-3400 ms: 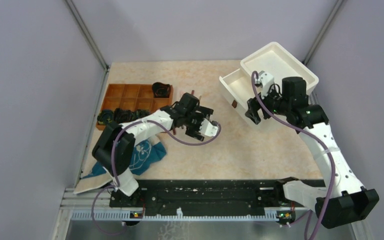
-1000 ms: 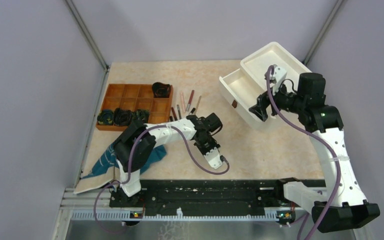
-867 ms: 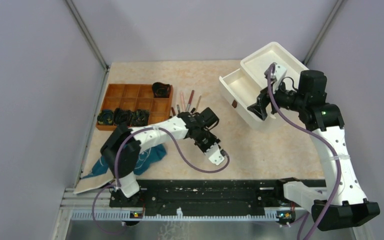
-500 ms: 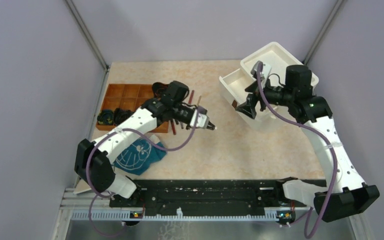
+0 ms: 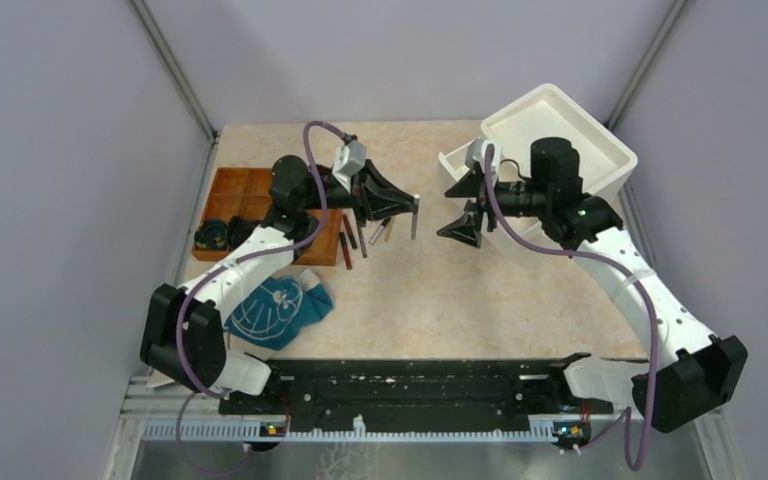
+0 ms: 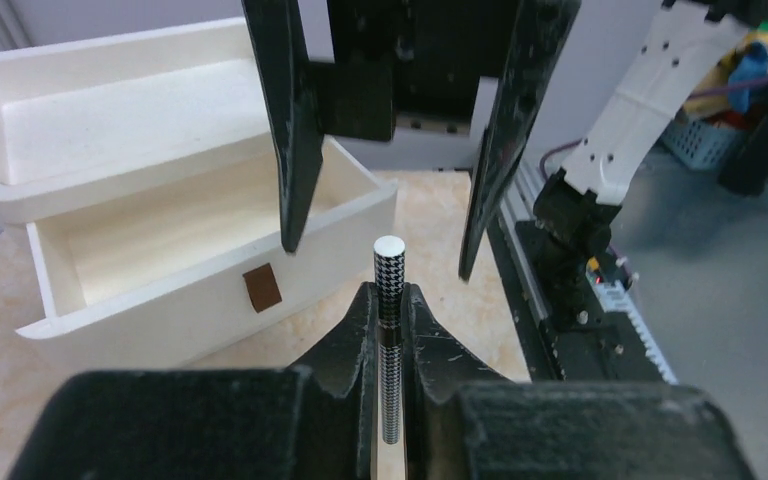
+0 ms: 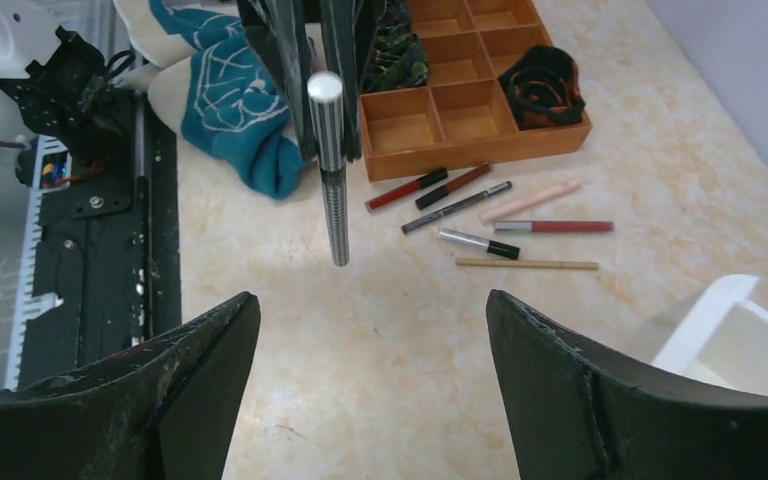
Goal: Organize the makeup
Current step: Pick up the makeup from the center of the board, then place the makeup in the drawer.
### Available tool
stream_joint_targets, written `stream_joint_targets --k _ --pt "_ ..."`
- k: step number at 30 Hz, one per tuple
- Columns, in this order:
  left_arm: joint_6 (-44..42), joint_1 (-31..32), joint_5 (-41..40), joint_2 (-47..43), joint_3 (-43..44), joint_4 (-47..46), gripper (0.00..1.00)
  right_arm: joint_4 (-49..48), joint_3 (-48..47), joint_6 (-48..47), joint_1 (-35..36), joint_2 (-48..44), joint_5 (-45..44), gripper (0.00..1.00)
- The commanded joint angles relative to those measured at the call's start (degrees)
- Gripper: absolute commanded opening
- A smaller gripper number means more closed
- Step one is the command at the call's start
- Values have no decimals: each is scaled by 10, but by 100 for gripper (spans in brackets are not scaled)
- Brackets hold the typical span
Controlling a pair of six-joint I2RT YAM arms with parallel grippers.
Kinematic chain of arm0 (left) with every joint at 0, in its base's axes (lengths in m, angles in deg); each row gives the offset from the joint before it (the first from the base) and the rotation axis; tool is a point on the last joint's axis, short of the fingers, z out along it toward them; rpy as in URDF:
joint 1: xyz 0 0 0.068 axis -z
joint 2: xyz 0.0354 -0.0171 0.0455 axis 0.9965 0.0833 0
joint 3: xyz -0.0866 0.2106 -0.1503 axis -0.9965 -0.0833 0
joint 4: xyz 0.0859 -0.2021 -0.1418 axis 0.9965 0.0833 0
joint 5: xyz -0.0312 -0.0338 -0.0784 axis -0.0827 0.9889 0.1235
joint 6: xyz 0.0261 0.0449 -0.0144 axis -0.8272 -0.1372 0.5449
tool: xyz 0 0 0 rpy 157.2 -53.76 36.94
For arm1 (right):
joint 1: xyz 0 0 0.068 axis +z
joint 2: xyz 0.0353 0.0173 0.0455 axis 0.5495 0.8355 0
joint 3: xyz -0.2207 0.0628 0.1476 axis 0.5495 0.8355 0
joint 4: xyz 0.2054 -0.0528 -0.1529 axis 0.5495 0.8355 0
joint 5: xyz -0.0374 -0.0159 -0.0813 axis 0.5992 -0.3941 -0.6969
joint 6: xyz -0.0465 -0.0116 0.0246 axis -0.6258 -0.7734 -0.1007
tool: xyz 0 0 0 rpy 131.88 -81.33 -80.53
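Observation:
My left gripper (image 5: 410,202) is shut on a slim black-and-white houndstooth pencil (image 6: 388,290) with a white cap, held in the air over the middle of the table. In the right wrist view the pencil (image 7: 332,170) hangs upright in front of my right gripper (image 7: 372,300). That gripper (image 5: 453,208) is open, faces the pencil from the right and stays a short gap away. More makeup lies loose on the table: a red pencil (image 7: 419,188), a black-silver one (image 7: 457,207), a pink one (image 7: 530,200), a silver tube (image 7: 478,242) and a thin tan stick (image 7: 526,264).
A wooden compartment tray (image 5: 228,190) with dark bundles sits at the left. A teal patterned cloth (image 5: 278,308) lies in front of it. The white box (image 5: 600,150) at the back right has its drawer (image 6: 195,225) open.
My left arm has swung up from the table and toward the back with the pencil. The right gripper has come left from the drawer to face it.

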Motion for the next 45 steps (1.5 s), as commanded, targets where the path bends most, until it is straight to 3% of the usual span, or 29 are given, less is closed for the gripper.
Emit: stream_joint_targets --k 1,7,20,23,27,29,32,35,45 --pt "262 -4 -53 15 -8 -251 0 -105 22 39 14 13 41 83" --pt "353 -4 -103 34 -29 -321 0 -142 44 73 32 32 76 80" --pt "394 -3 -130 53 -69 -399 0 -248 53 206 44 78 119 52" --pt "388 -3 -130 53 -72 -400 0 -248 43 214 45 89 126 39" --pt "369 -4 -134 51 -79 -391 2 -209 23 195 45 86 122 15" --pt "359 -6 -139 48 -81 -381 22 -173 14 166 44 76 93 0" --pt "352 -23 -144 45 -81 -375 71 -136 13 141 32 52 15 0" --pt "319 -46 -142 29 -86 -368 97 -77 -3 111 4 34 -67 0" --pt "98 -81 -137 -56 -109 -141 99 142 -141 -1 -31 79 -347 0"
